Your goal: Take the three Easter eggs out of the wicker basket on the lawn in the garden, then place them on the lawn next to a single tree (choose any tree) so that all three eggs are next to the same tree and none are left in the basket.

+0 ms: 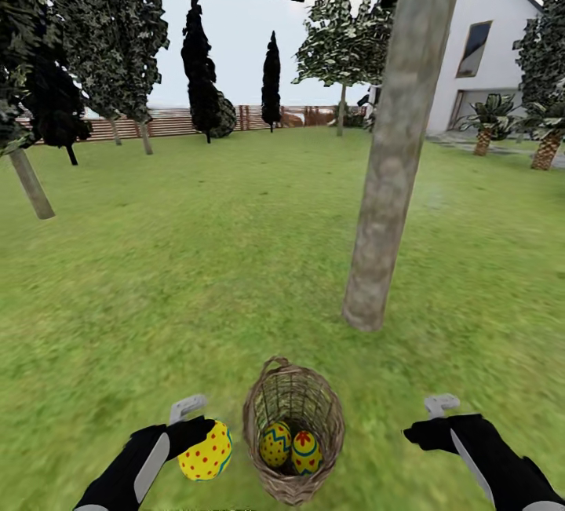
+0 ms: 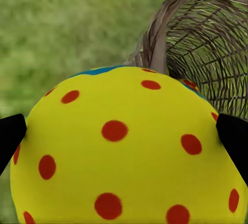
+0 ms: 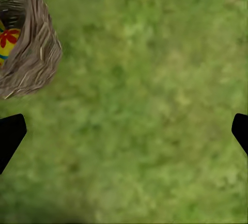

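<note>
The wicker basket (image 1: 293,428) stands on the lawn (image 1: 196,260) right in front of me, with two Easter eggs inside: one with zigzag bands (image 1: 275,443) and one with a red mark (image 1: 305,451). My left gripper (image 1: 205,448) is shut on the third egg (image 1: 205,452), yellow with red dots, held just left of the basket; up close this egg (image 2: 124,152) sits between the black fingertips (image 2: 10,136). My right gripper (image 1: 420,434) hangs open to the basket's right, above bare grass (image 3: 144,105). The thick grey-brown tree (image 1: 396,142) rises just beyond the basket, slightly right.
A leaning trunk (image 1: 31,181) stands at the far left. Dark cypress-like trees (image 1: 200,63) and a slatted fence (image 1: 173,125) line the back. The white house (image 1: 486,48) and small palms (image 1: 482,130) are at the far right. Open grass lies all around.
</note>
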{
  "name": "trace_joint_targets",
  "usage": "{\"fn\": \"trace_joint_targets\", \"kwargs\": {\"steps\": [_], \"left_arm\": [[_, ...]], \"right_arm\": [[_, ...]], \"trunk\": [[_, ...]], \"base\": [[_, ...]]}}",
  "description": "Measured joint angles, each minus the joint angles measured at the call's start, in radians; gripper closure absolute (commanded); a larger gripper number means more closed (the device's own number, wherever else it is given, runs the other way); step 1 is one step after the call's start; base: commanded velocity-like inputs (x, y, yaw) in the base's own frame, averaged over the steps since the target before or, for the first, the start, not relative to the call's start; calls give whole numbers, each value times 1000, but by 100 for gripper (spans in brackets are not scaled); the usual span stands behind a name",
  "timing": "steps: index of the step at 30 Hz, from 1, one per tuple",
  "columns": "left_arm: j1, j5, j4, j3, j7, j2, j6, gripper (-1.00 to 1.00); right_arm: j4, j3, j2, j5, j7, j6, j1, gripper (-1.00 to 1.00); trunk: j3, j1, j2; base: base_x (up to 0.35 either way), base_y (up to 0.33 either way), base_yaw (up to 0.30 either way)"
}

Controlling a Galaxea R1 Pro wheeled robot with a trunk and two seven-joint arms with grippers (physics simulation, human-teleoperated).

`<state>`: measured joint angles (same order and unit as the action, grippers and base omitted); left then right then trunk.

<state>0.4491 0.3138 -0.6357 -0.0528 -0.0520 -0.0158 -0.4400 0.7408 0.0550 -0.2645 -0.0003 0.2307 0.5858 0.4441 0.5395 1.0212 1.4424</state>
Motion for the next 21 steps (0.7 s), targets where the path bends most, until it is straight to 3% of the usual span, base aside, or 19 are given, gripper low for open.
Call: {"fn": "trace_joint_targets", "kwargs": {"steps": [12, 21], "left_arm": [[0, 1, 0, -1, 2, -2, 0, 100], [0, -2, 0, -1, 2, 0, 0, 100]], "right_arm": [[0, 2, 3, 0, -1, 0, 0, -100], [0, 0, 2, -2, -1, -1, 0, -100]], "trunk": [[0, 0, 0], [0, 0, 0]], "base": [[0, 1, 295], [0, 303, 295]]}}
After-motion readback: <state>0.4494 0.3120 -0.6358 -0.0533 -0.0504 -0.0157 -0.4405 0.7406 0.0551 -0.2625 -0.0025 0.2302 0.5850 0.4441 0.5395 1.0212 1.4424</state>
